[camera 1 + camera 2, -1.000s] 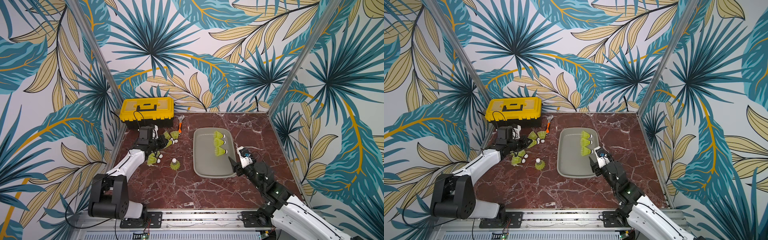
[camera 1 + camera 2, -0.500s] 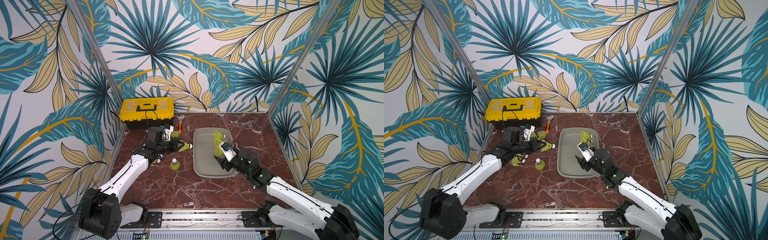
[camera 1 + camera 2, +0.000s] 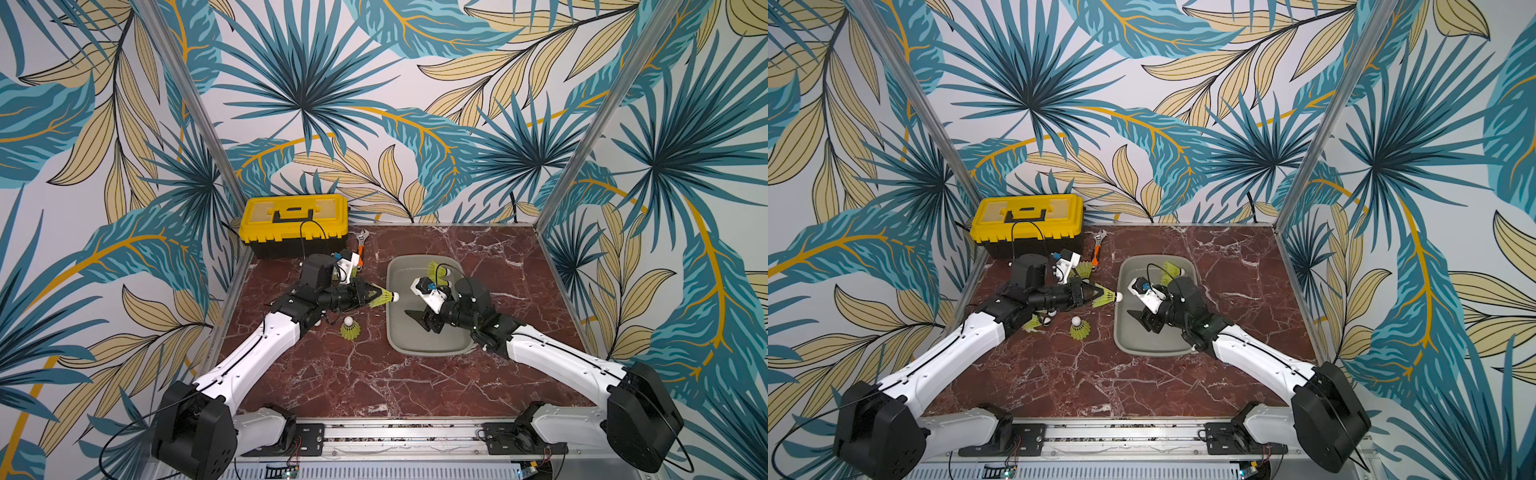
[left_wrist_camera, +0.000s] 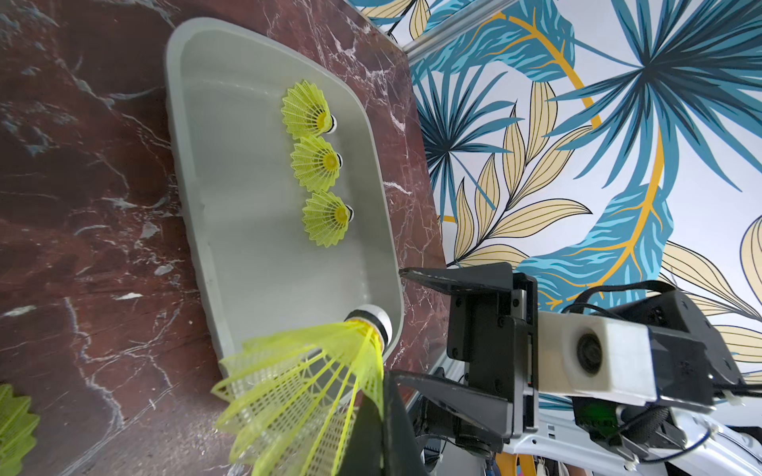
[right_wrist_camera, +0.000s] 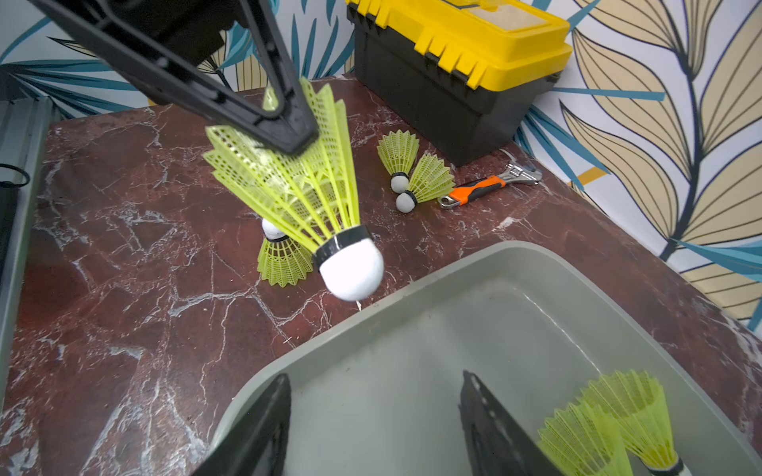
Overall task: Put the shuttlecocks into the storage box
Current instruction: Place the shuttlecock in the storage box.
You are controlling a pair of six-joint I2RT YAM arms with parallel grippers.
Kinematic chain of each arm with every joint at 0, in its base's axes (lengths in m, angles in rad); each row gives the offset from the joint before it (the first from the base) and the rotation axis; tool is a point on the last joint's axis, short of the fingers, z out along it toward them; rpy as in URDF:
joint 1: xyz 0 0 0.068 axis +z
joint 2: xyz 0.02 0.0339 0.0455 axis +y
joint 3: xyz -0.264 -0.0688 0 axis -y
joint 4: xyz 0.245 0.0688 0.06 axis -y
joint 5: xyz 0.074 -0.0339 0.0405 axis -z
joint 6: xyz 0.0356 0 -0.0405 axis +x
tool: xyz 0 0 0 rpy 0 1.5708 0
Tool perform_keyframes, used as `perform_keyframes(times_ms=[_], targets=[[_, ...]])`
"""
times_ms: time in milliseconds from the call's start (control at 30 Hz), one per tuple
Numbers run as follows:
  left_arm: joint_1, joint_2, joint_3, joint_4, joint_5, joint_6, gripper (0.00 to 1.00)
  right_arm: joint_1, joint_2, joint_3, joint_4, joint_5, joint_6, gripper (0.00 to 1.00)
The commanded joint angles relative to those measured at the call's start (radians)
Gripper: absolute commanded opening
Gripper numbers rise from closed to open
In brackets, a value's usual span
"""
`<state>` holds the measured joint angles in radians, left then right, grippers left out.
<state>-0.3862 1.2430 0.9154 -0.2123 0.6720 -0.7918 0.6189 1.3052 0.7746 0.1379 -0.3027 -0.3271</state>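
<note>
Shuttlecocks [image 4: 315, 165], ribbed mesh cones, lie in the smooth storage box [image 4: 247, 255].

The left gripper [image 3: 372, 294], which was down among the loose shuttlecocks [image 5: 406, 173] beside the yellow toolbox [image 3: 295, 220] a second ago, is now reaching out toward the storage box [image 3: 390, 332], pinching one shuttlecock [image 3: 384, 297] by its skirt. Its white tip is arriving at the box's left rim, closer than half a second ago. The right gripper [image 3: 420, 321], earlier drawn back beside the box's right edge, is now hovering over the box's middle, jaws apart and facing the held shuttlecock. In both top views the right arm is now covering part of the row of shuttlecocks [image 4: 315, 162] lying in the box.
</note>
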Motion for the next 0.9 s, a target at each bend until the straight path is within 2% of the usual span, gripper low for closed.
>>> perform_keyframes(times_ms=[0, 167, 633, 767, 867], targets=[[-0.01, 0.012, 0.058, 0.033, 0.037, -0.009, 0.0, 0.006, 0.024, 0.023, 0.018, -0.076, -0.026, 0.65], [-0.022, 0.028, 0.059, 0.04, 0.048, -0.013, 0.0, 0.005, 0.062, 0.05, 0.012, -0.092, -0.032, 0.65], [-0.046, 0.055, 0.063, 0.073, 0.05, -0.027, 0.0, 0.006, 0.121, 0.098, -0.02, -0.13, -0.043, 0.51], [-0.045, 0.055, 0.065, 0.07, 0.047, -0.024, 0.0, 0.005, 0.121, 0.098, -0.02, -0.133, -0.039, 0.43], [-0.046, 0.056, 0.063, 0.072, 0.048, -0.026, 0.0, 0.006, 0.117, 0.098, -0.018, -0.131, -0.035, 0.31]])
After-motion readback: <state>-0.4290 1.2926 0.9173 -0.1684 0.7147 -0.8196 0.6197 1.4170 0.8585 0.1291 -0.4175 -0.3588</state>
